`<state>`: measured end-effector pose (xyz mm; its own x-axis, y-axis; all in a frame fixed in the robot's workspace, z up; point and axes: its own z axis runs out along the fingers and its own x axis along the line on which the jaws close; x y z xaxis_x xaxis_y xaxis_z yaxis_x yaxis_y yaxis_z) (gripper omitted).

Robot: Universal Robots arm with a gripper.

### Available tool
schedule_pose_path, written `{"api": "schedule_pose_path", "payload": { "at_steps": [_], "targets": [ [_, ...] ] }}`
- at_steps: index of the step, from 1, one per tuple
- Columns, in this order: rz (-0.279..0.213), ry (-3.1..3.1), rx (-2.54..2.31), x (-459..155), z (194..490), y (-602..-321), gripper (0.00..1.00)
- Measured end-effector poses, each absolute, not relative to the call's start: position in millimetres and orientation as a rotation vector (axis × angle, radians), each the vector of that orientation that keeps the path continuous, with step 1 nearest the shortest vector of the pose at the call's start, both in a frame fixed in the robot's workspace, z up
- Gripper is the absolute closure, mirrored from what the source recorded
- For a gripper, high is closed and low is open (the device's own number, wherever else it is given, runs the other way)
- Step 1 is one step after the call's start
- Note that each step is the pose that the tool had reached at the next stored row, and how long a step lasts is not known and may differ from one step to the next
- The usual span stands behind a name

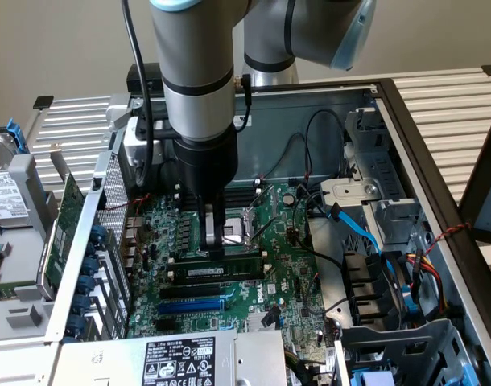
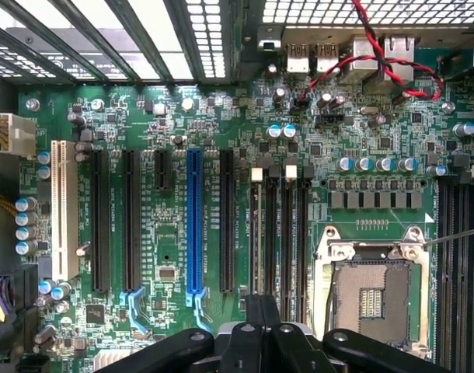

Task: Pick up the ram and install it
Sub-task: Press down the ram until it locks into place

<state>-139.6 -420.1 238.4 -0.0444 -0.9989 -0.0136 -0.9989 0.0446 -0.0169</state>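
Observation:
The ram, a thin green stick with black chips and a white label, stands on its long edge in a slot on the motherboard, just in front of the CPU socket. My gripper comes straight down toward the middle of the ram's top edge. Its fingers are shut together and their tips are close to that edge. I cannot tell whether they touch the ram or not. In the wrist view the shut gripper hangs over the row of memory slots beside the CPU socket.
The board lies in an open PC case. Black and blue expansion slots run in front of the ram. A green card stands outside the case at the exterior view's left. Cables and drive bays crowd the right. A power supply sits in front.

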Motion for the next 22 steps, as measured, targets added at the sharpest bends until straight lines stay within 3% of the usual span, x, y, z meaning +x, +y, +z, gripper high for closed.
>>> {"api": "schedule_pose_path", "payload": {
  "at_steps": [22],
  "targets": [
    [-0.006, 2.256, -2.157, -137.9, 231.5, -419.4, 0.9]
  ]
}}
